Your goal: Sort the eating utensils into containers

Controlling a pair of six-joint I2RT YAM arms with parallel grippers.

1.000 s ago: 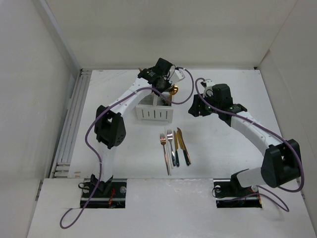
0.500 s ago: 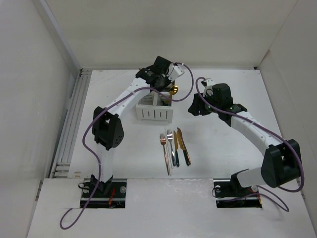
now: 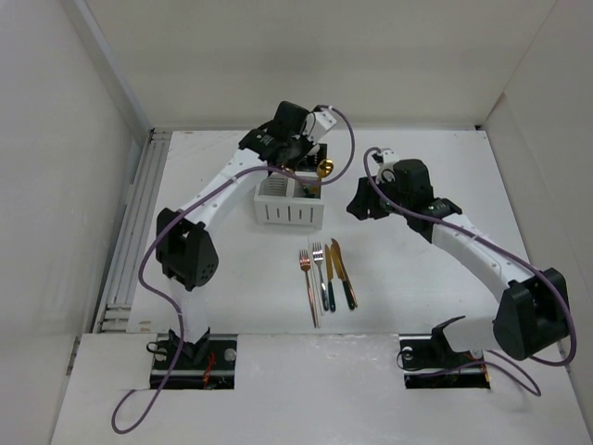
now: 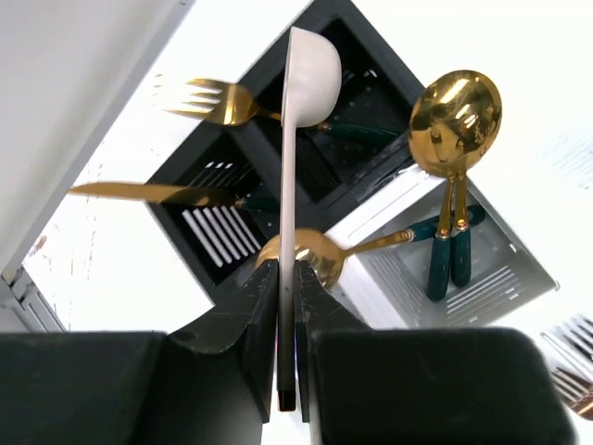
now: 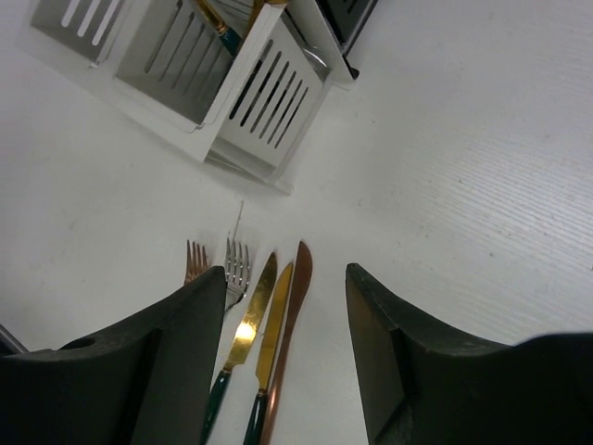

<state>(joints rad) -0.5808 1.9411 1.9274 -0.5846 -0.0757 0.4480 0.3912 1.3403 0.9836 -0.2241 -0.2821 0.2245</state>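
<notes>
Left gripper [image 4: 285,278] clamped on cream spoon [image 4: 298,120], handle end; likely light, stiff, slick, may pivot. Black holder [image 4: 380,93] beyond its tip. Right gripper [image 5: 287,273] wide, empty.

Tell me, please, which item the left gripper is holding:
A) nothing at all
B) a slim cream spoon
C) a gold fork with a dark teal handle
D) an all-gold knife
B: in the left wrist view the left gripper is shut on the slim cream spoon, whose handle is pinched between the black fingers while its bowl points up over the black slotted cutlery holder.
</notes>
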